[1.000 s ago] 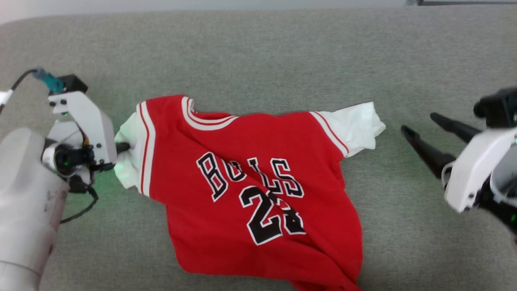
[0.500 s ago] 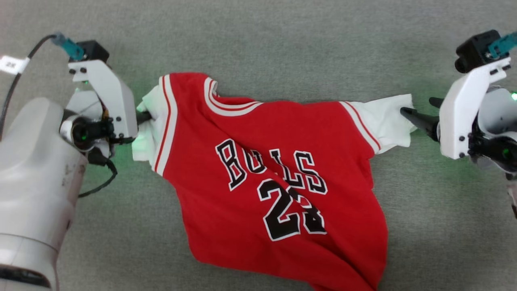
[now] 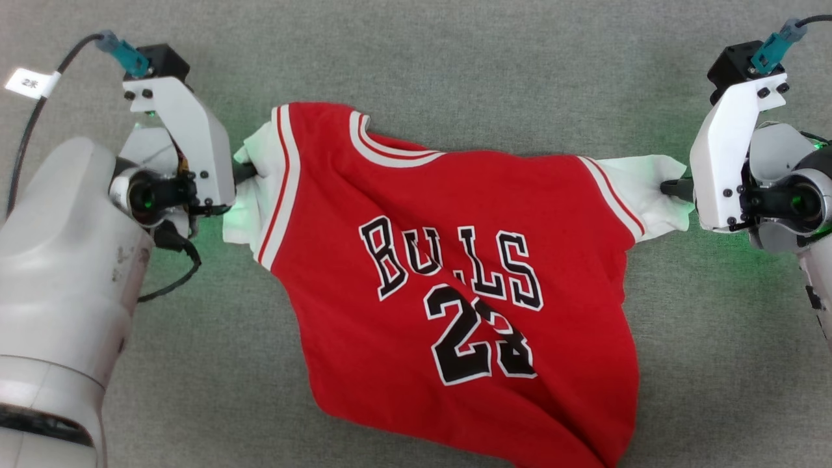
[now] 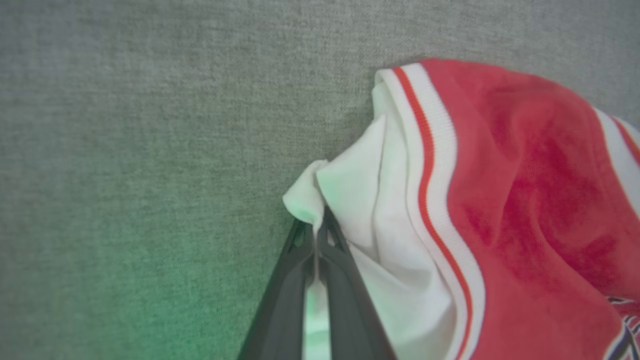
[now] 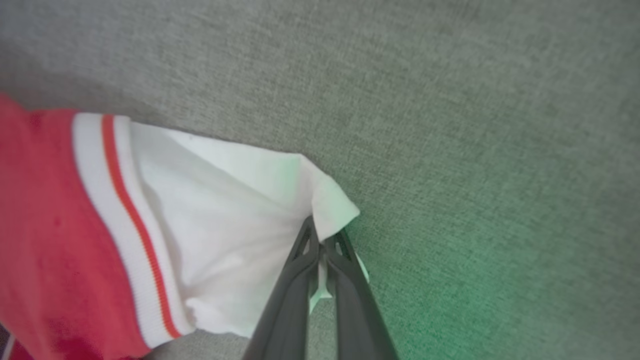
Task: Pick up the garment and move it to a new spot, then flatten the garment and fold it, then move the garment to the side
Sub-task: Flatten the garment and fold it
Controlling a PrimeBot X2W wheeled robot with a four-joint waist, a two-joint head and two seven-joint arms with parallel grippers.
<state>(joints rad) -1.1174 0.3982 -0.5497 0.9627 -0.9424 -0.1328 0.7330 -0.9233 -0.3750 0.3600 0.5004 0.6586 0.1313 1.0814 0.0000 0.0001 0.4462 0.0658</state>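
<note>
Dark fingers of the left gripper are pressing together on a fold of white cloth at the end of the left sleeve, with a thin sliver of fabric showing between them. Fingers of the right gripper are pinching shut in the same way on the outer corner of the right sleeve.

From the head view, the garment, a red jersey T-shirt with white sleeves and striped trim, is lying front up in the middle of a grey woven surface. It is stretching sideways between the two grippers, one at each edge of the view. Its collar is pointing to the far side. Black-and-white lettering reading BULLS and the number 23 are facing upward. The red body is wrinkling and slanting toward the lower right, and its hem is running off the bottom edge. Whether the sleeves are resting on the surface or hanging just above it cannot be told.

A pale forearm is taking up the lower left corner, just beside the left sleeve. A black cable with a white label and a teal plug is looping above it. A second teal plug is sitting on the right wrist. Green light is glowing on the cloth and the surface near each gripper.
</note>
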